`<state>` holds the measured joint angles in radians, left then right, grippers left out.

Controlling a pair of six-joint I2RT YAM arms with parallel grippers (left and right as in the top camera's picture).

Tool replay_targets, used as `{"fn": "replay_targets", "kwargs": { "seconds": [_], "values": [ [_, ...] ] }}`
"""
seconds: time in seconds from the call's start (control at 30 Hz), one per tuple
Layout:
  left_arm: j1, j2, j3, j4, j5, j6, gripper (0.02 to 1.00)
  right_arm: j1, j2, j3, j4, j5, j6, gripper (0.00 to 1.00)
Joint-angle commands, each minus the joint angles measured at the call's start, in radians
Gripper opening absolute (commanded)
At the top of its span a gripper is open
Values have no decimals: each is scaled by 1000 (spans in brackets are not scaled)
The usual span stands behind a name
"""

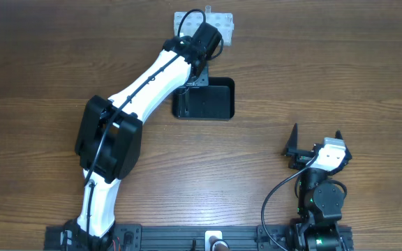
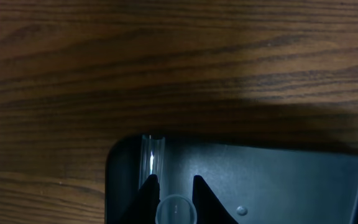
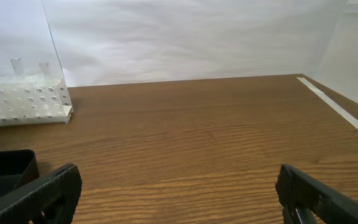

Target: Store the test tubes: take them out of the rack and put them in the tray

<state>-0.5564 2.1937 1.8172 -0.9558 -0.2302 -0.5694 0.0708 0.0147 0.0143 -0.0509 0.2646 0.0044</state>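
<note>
left wrist view dim, broad shadow on table (image 2: 166,62), glare streak on tube (image 2: 149,158); right wrist view bright.

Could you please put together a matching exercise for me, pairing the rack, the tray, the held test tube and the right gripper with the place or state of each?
Things:
1. rack
2. tray
3. test tube
4. right gripper

Places or states:
A. open, over the bare table
B. between the fingers of the left gripper
C. black, beneath the left gripper
D. pale and perforated, at the table's far side

Pairs: 1-D, 2-C, 3-B, 4-A.
</note>
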Motion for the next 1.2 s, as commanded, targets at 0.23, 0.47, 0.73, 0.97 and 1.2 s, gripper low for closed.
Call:
{"fn": "replay_targets", "kwargs": {
  "seconds": [0.23, 0.47, 0.73, 0.97, 1.2],
  "values": [
    [-3, -17, 2, 4, 0, -11, 424, -4, -9, -9, 3, -5, 10, 991],
    [-2, -232, 0, 114, -136, 40, 647, -4, -9, -9, 3, -5, 10, 991],
    [84, -516, -123, 437, -137, 338, 862, -4, -9, -9, 3, -5, 10, 993],
    [281, -809, -480, 687, 49, 403, 952, -4, -9, -9, 3, -5, 10, 991],
    [382, -1116, -875, 908, 129, 488, 980, -4, -9, -9, 3, -5, 10, 993]
  ]
}}
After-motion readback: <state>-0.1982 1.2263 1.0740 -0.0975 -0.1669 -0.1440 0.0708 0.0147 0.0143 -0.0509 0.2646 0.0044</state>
